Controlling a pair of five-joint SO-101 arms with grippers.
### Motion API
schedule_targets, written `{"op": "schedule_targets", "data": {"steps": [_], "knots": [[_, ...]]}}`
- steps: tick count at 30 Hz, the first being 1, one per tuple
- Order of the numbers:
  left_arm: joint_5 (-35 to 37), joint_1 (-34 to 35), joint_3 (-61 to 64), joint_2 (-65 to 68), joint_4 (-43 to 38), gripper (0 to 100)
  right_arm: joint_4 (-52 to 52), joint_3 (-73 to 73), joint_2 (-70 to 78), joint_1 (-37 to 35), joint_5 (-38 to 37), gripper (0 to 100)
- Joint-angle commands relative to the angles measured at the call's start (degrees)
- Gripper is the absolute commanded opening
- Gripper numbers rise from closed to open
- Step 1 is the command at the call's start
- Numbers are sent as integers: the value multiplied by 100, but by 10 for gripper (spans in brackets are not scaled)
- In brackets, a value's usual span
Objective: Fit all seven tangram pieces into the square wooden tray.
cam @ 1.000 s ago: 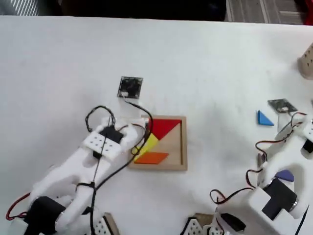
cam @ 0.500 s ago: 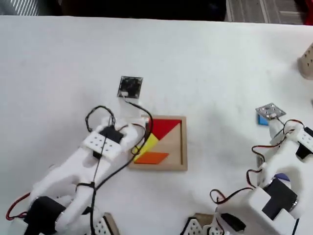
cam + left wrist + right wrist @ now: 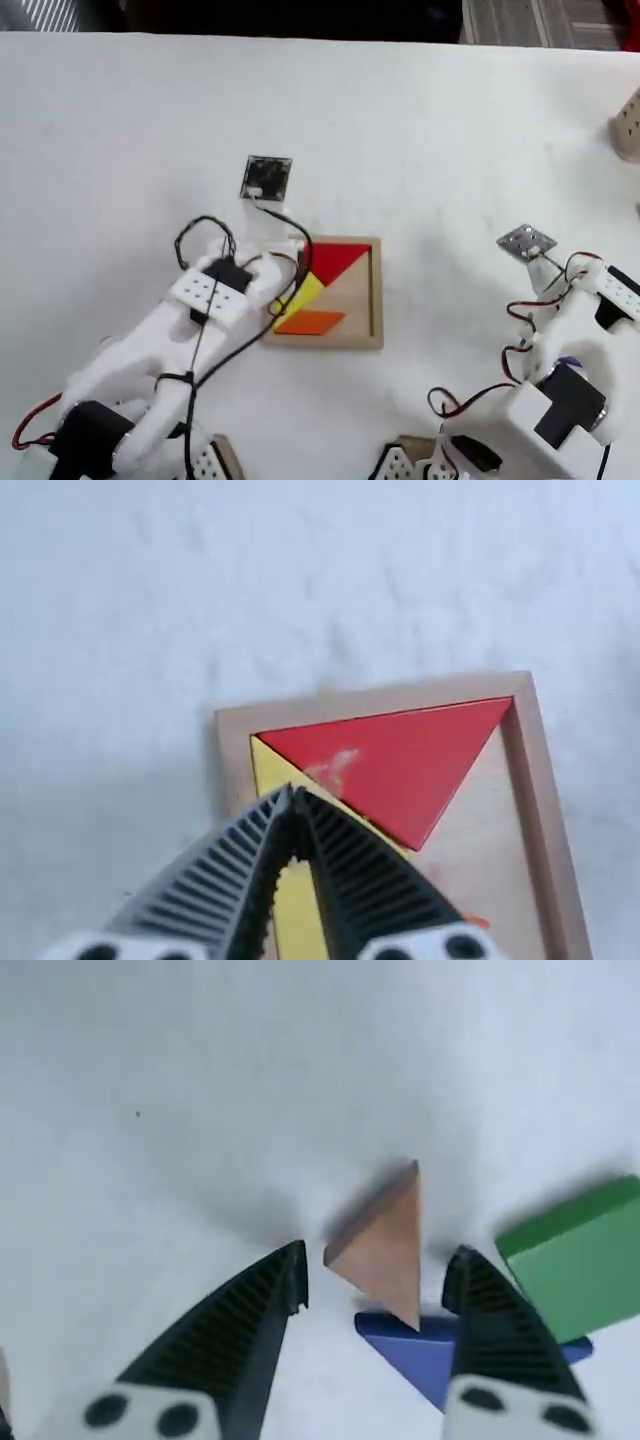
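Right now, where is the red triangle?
In the high view the red triangle lies inside the wooden tray, along its far edge, with the yellow piece beside it.

Your white table, dark room behind.
You have a plain white table (image 3: 450, 120) running almost edge to edge, evenly lit with soft shadows; past its far edge lies a dark strip (image 3: 290, 15), with a grey striped patch (image 3: 540, 20) toward the right.
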State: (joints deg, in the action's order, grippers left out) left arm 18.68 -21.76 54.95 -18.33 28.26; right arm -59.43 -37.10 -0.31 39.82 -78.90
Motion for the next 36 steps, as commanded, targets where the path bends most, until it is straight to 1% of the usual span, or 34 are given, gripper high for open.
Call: {"op": "schedule_targets", "data": {"steps": [1,6,14,19,21,25,27,30,33,36], "knots": [[-53,66,-35,-110,-123,24,259,-44,-136,-66,-53,210],[-53,66,-35,-110,-123,24,804,-237,110,-171,-53,128],[-53,66,-35,-110,-123,24,796,-202,303,-171,-44,117],[-62,66,-35,-110,-123,24,769,-193,242,-198,-35,17],[-62,66,-35,-110,-123,24,593,-193,75,-198,185,20],[-62,66,-35,-110,-123,24,189,-193,-558,-330,1196,17],[-62,75,-35,-110,-123,24,-92,-193,-910,-444,1846,17],[-62,171,-53,-110,-123,24,-611,-193,-1393,-716,3015,17],[-62,303,-88,-110,-123,24,-1103,-193,-1745,-1226,4202,18],[-53,356,-88,-119,-123,24,-1393,-193,-1938,-1982,5266,18]]}}
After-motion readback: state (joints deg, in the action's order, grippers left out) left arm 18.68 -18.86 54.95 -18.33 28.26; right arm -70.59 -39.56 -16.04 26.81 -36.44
